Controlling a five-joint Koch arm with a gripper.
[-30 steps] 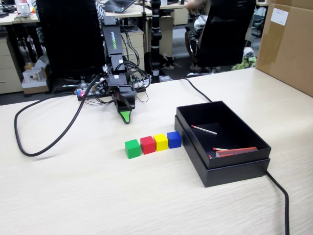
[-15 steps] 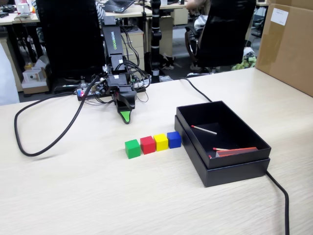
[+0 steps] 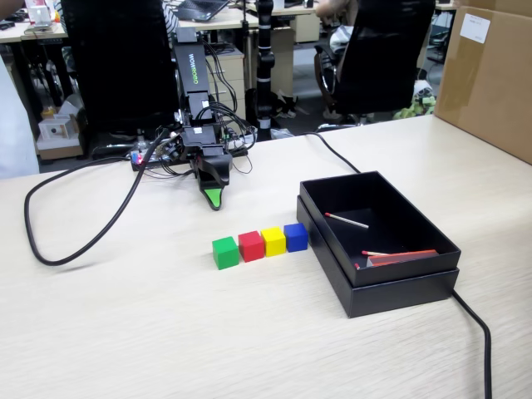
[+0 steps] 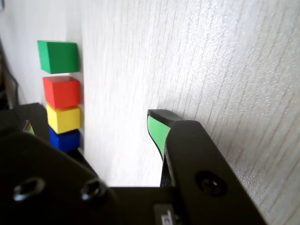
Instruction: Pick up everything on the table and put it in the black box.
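Note:
Four small cubes stand in a touching row on the beige table [image 3: 166,332]: green [image 3: 225,253], red [image 3: 251,246], yellow [image 3: 273,241], blue [image 3: 296,237]. The blue one is next to the black box [image 3: 391,291], which stands at the right. My gripper [image 3: 214,198] hangs low over the table behind the row, well apart from it, and holds nothing. In the wrist view my gripper [image 4: 91,129] is open, with bare table between the green-padded jaws. The row shows at the left there: green [image 4: 58,56], red [image 4: 62,91], yellow [image 4: 64,118], blue [image 4: 65,139].
The box holds matchsticks [image 3: 347,220] and a thin red-and-black item [image 3: 399,258]. A thick black cable [image 3: 83,233] loops on the left of the table; another [image 3: 478,332] runs past the box's right side. A brown carton [image 3: 490,75] stands at the back right.

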